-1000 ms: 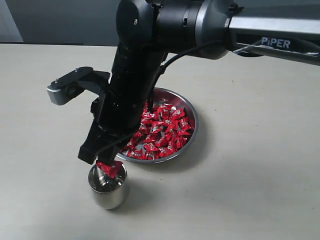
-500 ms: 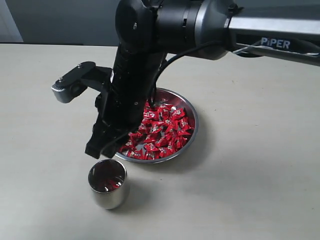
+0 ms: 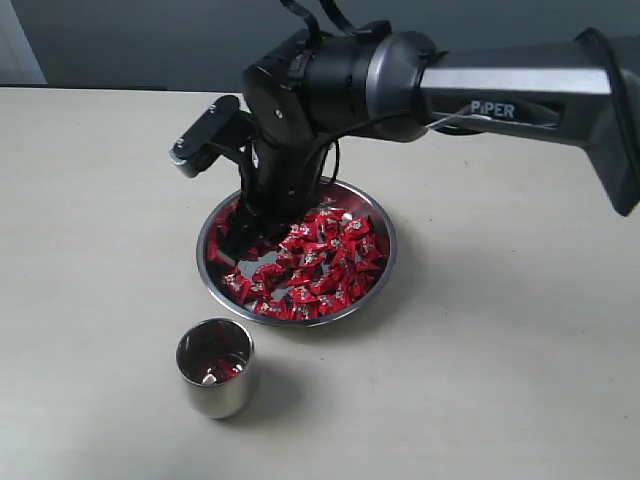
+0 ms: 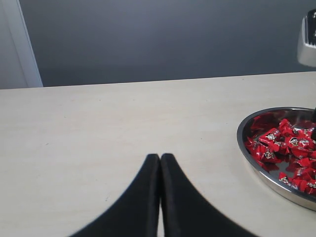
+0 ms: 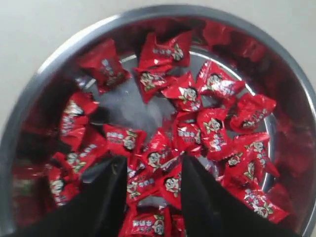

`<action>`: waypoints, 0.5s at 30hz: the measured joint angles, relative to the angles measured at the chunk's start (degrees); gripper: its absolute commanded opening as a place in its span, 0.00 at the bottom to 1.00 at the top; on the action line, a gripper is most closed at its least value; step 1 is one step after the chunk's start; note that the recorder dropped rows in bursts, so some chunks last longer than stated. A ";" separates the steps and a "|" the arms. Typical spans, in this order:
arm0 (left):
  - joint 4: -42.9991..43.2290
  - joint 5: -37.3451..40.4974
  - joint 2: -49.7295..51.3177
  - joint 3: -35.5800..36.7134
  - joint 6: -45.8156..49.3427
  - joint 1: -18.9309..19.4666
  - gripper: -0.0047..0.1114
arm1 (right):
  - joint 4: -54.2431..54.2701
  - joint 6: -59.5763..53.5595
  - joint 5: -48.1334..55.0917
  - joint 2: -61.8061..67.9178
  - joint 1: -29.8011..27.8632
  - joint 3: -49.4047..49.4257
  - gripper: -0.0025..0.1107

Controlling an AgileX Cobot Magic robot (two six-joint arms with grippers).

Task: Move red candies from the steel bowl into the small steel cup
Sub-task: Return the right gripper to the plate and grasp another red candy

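The steel bowl (image 3: 385, 262) sits mid-table, holding many red candies (image 3: 325, 262). Over the bowl's left part hangs my right gripper (image 3: 232, 240), open, its fingers spread well above the pile. In the right wrist view the right gripper (image 5: 154, 165) hangs over several red candies (image 5: 185, 94) inside the steel bowl (image 5: 29, 94), gripping none. The small steel cup (image 3: 217, 395) stands in front of the bowl to the left, with a few red candies (image 3: 210, 368) inside. My left gripper (image 4: 160, 159) is shut on nothing above bare table, with the bowl (image 4: 252, 158) off to one side.
A dark wall runs behind the table's far edge. The right arm (image 3: 500, 90) stretches in from the right above the bowl. Bare tabletop (image 3: 520, 340) lies around the bowl and cup.
My right gripper let a candy fall into the cup, then came down and moved back over the bowl's left part, open. The left gripper stayed shut and still.
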 measured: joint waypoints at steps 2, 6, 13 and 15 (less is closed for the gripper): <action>0.00 0.00 0.00 0.00 0.00 0.00 0.04 | 0.35 0.58 0.00 1.58 -1.89 0.00 0.34; 0.00 0.00 0.00 0.00 0.00 0.00 0.04 | 2.62 1.31 0.00 3.27 -5.55 0.00 0.34; 0.00 0.00 0.00 0.00 0.00 0.00 0.04 | 10.08 1.54 -0.22 4.46 -9.30 0.00 0.34; 0.00 0.00 0.00 0.00 0.00 0.00 0.04 | 11.58 1.15 -0.22 4.94 -9.29 0.00 0.34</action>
